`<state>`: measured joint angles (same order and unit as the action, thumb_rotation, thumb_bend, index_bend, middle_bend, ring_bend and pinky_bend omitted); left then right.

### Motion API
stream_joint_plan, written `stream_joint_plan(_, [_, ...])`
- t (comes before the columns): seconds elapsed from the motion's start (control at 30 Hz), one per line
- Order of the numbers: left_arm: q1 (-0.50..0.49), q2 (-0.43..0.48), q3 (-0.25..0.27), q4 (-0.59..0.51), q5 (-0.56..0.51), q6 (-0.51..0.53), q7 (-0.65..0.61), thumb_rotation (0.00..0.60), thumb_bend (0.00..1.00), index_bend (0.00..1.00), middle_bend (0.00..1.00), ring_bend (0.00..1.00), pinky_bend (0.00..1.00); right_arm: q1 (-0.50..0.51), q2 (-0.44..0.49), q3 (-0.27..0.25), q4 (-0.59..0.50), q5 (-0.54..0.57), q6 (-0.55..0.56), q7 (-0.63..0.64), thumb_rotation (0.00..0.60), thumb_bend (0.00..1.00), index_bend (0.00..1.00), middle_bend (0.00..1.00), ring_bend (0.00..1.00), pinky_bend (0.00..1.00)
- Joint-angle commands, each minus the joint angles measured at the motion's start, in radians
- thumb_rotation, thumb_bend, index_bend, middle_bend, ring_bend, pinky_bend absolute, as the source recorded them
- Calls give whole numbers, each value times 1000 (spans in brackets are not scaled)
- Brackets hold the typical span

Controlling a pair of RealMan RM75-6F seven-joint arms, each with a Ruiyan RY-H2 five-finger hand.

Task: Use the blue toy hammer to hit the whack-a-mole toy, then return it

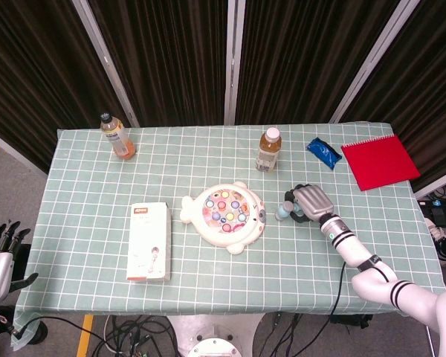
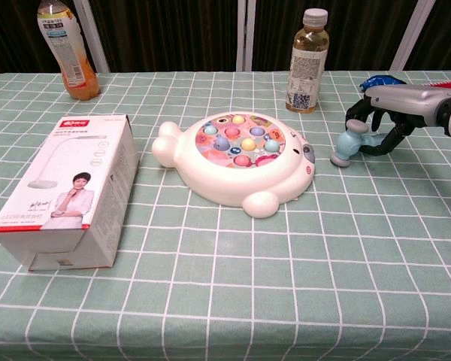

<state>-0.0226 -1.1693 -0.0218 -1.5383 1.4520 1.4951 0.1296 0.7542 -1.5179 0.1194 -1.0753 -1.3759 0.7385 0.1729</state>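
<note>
Far left, off the worktop's [image 1: 74, 223] edge: left hand [image 1: 1, 256] hung low, fingers apart, nothing held. Orange-drink bottle [image 2: 65, 50] stood at the back left corner. White box [image 2: 68, 188] lay flat nearer the front. Centre: whack-a-mole toy [image 2: 239, 162], coloured pegs facing up. Behind it, slightly right, stood a tea bottle [image 2: 307, 60]. Just right of the toy: blue toy hammer [image 2: 346, 144], head toward the toy, resting on the cloth. Right hand [image 2: 387, 113] arched over its handle, fingers [image 2: 356, 113] curled around it. Whether clamped tight, hard to tell. Back right: blue packet [image 1: 324, 153], red notebook [image 1: 379, 161].
</note>
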Motion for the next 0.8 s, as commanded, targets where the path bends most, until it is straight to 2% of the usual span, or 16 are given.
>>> stream_joint_plan(0.03, [0, -1, 0, 2, -1, -1, -1, 600, 0, 171, 71, 0, 0, 0, -1, -1, 2, 2, 1, -2, 600, 298, 516, 465, 291, 352])
stream_joint_plan(0.17, [1, -3, 1, 5, 0, -2, -4, 600, 0, 171, 72, 0, 0, 0, -9, -1, 11, 6, 6, -5, 600, 309, 543, 483, 312, 378])
stream_joint_plan(0.3, [0, -3, 1, 7, -1, -4, -6, 600, 0, 171, 71, 0, 0, -3, -19, 0, 28, 0, 26, 6, 600, 355, 598, 519, 353, 440])
stream_joint_plan(0.53, [0, -3, 2, 7, -1, -6, -7, 600, 0, 168, 71, 0, 0, -1, -1, -15, 39, -41, 49, 54, 600, 418, 650, 556, 399, 489])
stream_joint_plan(0.67, [2, -2, 4, 5, 0, -5, -6, 600, 0, 167, 71, 0, 0, -4, 25, -21, 15, -69, 78, 94, 600, 461, 678, 577, 428, 527])
stream_joint_plan(0.8, [6, 2, 4, 3, 2, 4, -4, 600, 0, 167, 71, 0, 0, -6, 86, -26, -56, -96, 100, 130, 600, 507, 696, 594, 450, 550])
